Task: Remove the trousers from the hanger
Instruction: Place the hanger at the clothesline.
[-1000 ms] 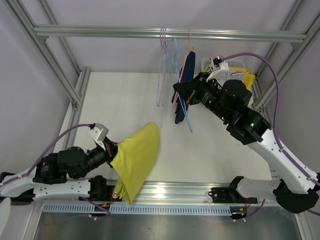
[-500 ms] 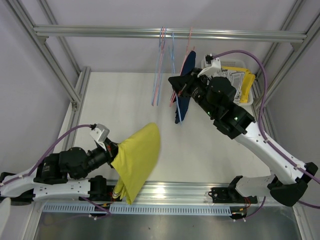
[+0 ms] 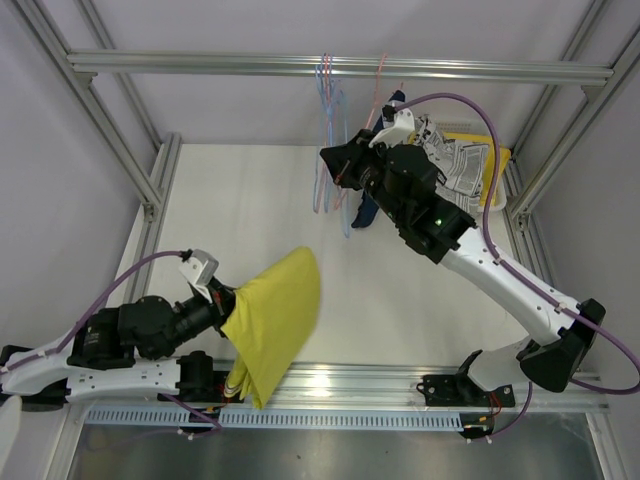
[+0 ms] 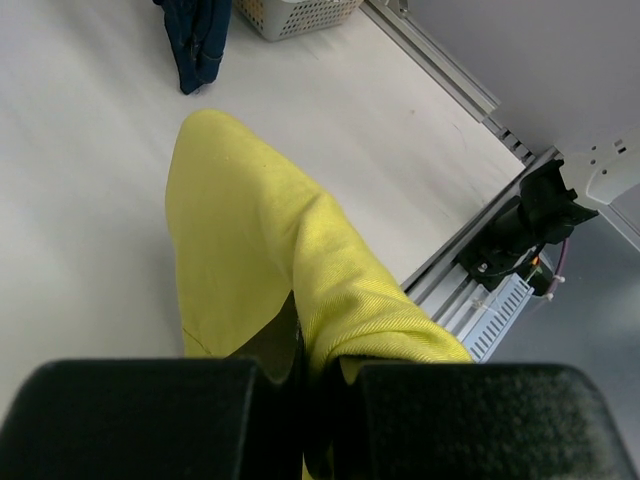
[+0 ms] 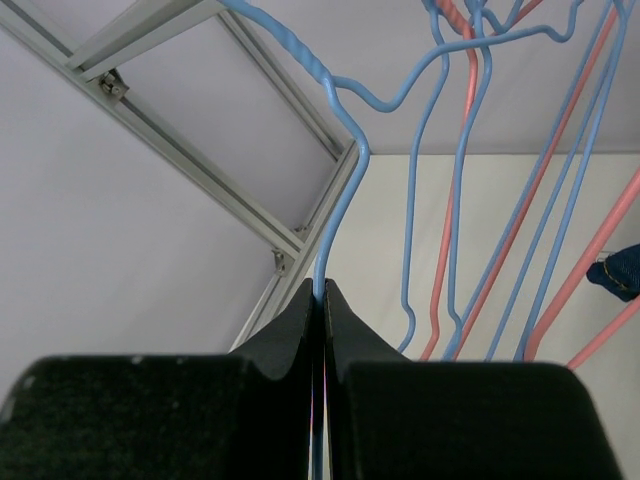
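Under the rail (image 3: 200,65), right fingers (image 5: 290,330) pinching a blue hanger (image 5: 300,55) had swung toward ten o'clock, likely hanging it back up empty; left fingers (image 4: 150,420) clamped yellow trousers (image 3: 275,310).

No word, brand, label or number can be read in any view. The pattern on the black-and-white garment (image 3: 455,165), far right, is too small to tell.

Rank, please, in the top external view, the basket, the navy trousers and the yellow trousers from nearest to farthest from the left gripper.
1. yellow trousers: near left, clamped in the left gripper's jaws.
2. navy trousers: past mid-table, by the hangers.
3. basket: far right corner.
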### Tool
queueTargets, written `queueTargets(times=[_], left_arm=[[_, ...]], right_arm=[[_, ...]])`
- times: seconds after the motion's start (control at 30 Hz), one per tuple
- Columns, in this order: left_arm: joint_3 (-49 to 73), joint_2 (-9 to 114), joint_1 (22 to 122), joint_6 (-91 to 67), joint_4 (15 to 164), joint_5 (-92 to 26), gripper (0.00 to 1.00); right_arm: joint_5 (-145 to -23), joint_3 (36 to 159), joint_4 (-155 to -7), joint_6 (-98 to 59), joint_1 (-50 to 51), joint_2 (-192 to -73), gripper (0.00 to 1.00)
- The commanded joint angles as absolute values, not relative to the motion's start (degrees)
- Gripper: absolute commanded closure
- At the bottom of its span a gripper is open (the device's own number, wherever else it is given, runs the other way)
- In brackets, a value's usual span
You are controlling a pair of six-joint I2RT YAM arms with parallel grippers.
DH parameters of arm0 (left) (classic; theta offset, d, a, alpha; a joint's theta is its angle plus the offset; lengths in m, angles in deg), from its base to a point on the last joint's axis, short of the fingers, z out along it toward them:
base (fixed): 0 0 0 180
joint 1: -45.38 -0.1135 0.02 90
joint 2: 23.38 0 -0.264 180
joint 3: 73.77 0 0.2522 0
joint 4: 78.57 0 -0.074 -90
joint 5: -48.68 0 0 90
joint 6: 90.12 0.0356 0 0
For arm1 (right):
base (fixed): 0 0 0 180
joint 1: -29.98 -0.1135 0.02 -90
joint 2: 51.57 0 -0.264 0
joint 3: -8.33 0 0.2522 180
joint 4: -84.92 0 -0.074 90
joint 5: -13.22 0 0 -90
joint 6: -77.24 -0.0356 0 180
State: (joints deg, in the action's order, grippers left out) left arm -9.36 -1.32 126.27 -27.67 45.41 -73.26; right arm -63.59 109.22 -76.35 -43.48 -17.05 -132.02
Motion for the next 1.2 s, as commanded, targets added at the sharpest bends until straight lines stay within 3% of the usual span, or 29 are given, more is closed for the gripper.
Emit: queueTargets(times=[0.0,0.67,1.17], left_arm=[[-8.95,-2.38,126.51,-28.25,51.28,-74.72,0.99],[-11.23,-1.5,126.51,-27.28,52.6,-74.28,0.99],[-11.41,-2.46,126.51,-26.67,51.9,-75.16,0.99]], right_arm=[[-61.67,112.26,-80.62,-41.42,-16.78,-131.91,1.0],[-64.21,109.89,-85.63,-44.75,-10.45,-130.5,1.0],[-69.14,113.14,-87.12,-47.56,-8.87,-138.4,1.0]])
